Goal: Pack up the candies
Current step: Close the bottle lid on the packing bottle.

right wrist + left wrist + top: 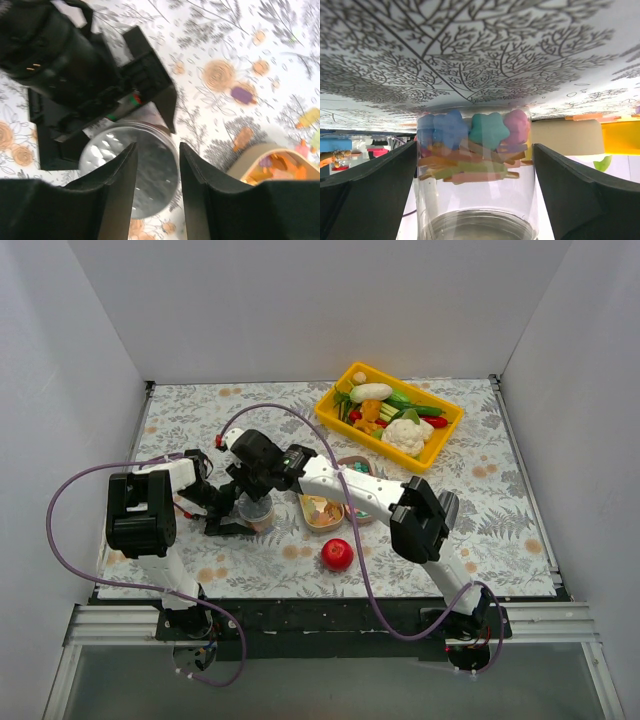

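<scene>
Candies [490,131]: pastel pcs in clear jar [475,215], bench [500,500] mid-left toward near edge; more in bowl [250,154] beside. L pincer [474,147] wide astride jar, grip can't tell. R pincer [157,147] released above.

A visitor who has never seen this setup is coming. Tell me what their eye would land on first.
Most likely the yellow tray heaped with toy vegetables at the far right, and the glossy red toy apple alone near the front. Then the knot at centre-left: the left hand is wide open astride a clear jar of pastel candies, and the right hand hangs open just above it.
</scene>
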Available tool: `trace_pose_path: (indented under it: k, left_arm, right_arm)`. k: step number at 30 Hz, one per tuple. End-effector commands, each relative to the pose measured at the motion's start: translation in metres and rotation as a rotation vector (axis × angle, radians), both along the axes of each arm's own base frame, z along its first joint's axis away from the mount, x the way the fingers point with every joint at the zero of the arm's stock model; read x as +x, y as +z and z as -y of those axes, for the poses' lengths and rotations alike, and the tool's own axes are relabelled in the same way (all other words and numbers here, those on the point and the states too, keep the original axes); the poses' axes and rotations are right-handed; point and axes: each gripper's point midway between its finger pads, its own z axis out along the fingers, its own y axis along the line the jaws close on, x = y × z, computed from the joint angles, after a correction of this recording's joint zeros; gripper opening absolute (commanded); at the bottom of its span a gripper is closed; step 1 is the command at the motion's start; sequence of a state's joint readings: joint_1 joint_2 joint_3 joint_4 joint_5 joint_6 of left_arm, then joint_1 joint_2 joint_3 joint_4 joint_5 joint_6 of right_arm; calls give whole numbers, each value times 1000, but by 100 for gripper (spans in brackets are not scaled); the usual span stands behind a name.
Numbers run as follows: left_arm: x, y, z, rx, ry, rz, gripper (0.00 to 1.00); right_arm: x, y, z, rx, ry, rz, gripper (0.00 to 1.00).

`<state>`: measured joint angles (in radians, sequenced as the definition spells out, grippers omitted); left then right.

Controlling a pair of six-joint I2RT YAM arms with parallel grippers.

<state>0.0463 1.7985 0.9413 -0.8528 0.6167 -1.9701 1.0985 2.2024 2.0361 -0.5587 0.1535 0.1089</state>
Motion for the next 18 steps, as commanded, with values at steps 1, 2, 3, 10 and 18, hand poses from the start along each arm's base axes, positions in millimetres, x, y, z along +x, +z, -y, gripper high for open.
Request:
trace_pose_path:
  k: [1, 2, 3, 10, 18]
  left_arm:
    - [-44, -35, 11, -71, -4, -212, 98]
    - [-44, -36, 11, -70, -5, -212, 98]
    - [-44, -36, 11, -69, -3, -211, 98]
    - [-45, -38, 10, -67, -8, -212, 98]
    - [-43, -38, 9, -58, -9, -202, 98]
  right_arm:
    - [24, -5, 39, -80, -122, -52, 47]
    - [25, -8, 44, -77, -134, -77, 47]
    - [23, -23, 53, -100, -136, -102, 47]
    - [12, -18, 63, -24, -56, -160, 46]
    - [27, 4, 63, 6, -152, -104, 48]
